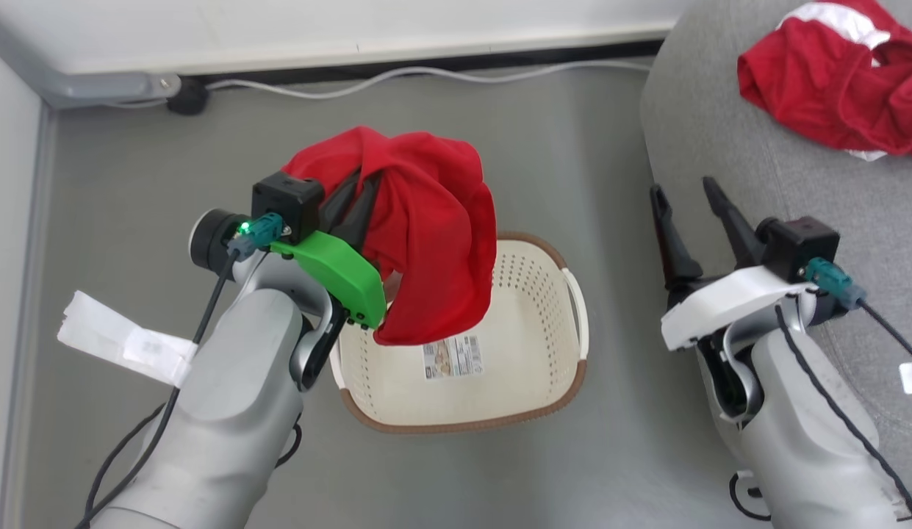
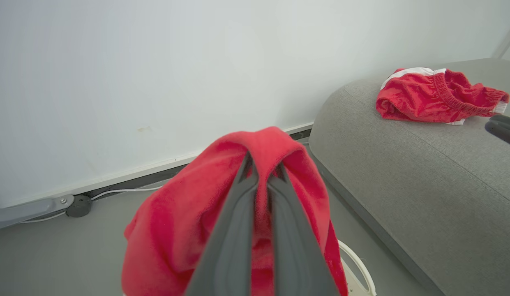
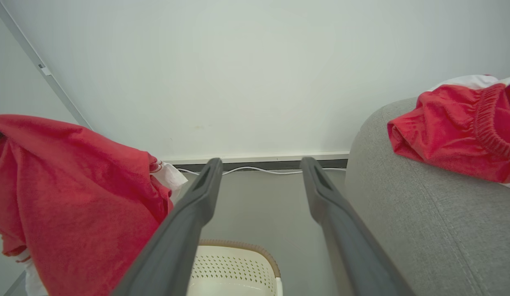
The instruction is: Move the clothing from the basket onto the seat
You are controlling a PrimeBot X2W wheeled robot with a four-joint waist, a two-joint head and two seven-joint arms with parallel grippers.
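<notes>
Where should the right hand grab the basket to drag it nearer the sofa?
Take the white side handle of the basket, coming in from the sofa side. That thin loop stands off the rim facing the open right hand, so the hand can close across it. The left hand, shut on the red garment, hangs it above the opposite side.

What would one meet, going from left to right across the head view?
White label on the left forearm → hanging red garment → right gripper → second red garment, lying on the sofa.
</notes>
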